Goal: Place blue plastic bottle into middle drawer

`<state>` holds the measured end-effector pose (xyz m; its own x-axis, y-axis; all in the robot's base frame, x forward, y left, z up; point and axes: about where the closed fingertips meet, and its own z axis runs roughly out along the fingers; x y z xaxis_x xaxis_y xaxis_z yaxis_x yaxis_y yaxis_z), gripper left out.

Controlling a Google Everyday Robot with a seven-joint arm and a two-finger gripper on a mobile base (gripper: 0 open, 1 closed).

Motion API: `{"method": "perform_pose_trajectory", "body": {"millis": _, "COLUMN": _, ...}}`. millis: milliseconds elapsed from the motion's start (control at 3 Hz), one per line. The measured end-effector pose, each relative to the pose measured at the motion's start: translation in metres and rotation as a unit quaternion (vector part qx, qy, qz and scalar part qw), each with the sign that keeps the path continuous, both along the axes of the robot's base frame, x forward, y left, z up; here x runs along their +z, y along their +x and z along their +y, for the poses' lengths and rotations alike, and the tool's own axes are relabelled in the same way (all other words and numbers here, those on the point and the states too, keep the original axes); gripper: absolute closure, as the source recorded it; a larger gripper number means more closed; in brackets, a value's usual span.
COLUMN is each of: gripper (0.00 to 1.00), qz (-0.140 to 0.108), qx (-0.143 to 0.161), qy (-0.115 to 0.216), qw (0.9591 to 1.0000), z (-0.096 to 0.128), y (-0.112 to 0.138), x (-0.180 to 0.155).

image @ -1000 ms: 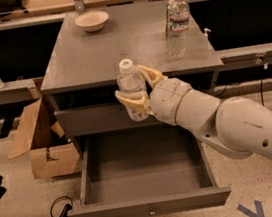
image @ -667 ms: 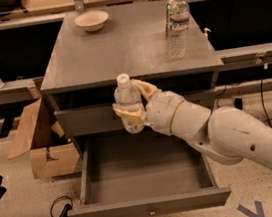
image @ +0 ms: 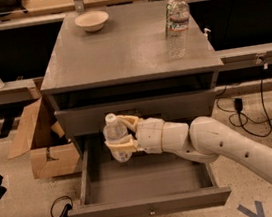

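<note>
Holding blue plastic bottle (image: 114,135), gripper (image: 119,131) jaws clamped, above open middle drawer (image: 149,206); bowl (image: 92,21), tall bottle (image: 177,21) on cabinet top (image: 118,52).

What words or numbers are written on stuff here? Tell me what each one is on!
No words or numbers can be read.
blue plastic bottle, held by the gripper over the open middle drawer: label print too small to read.
tall bottle on the cabinet top: label too small to read.
</note>
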<state>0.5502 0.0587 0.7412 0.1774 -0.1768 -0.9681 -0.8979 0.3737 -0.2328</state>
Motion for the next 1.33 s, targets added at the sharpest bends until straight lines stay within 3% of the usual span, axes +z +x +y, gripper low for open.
{"method": "perform_pose_trajectory", "body": {"millis": 333, "gripper": 1.00, "qz": -0.004, "qx": 0.071, "qy": -0.001, "qw": 0.9975, "z": 0.013, "y": 0.005, "x": -0.034}}
{"method": "perform_pose_trajectory", "body": {"millis": 667, "gripper": 1.00, "qz": 0.010, "qx": 0.125, "qy": 0.008, "qw": 0.9921, "z": 0.028, "y": 0.025, "x": -0.092}}
{"method": "perform_pose_trajectory", "body": {"millis": 1000, "gripper": 1.00, "qz": 0.022, "qx": 0.138, "qy": 0.019, "qw": 0.9900, "z": 0.040, "y": 0.035, "x": -0.130}}
{"method": "perform_pose_trajectory", "body": {"millis": 1333, "gripper": 1.00, "qz": 0.020, "qx": 0.125, "qy": 0.020, "qw": 0.9918, "z": 0.043, "y": 0.040, "x": -0.164}}
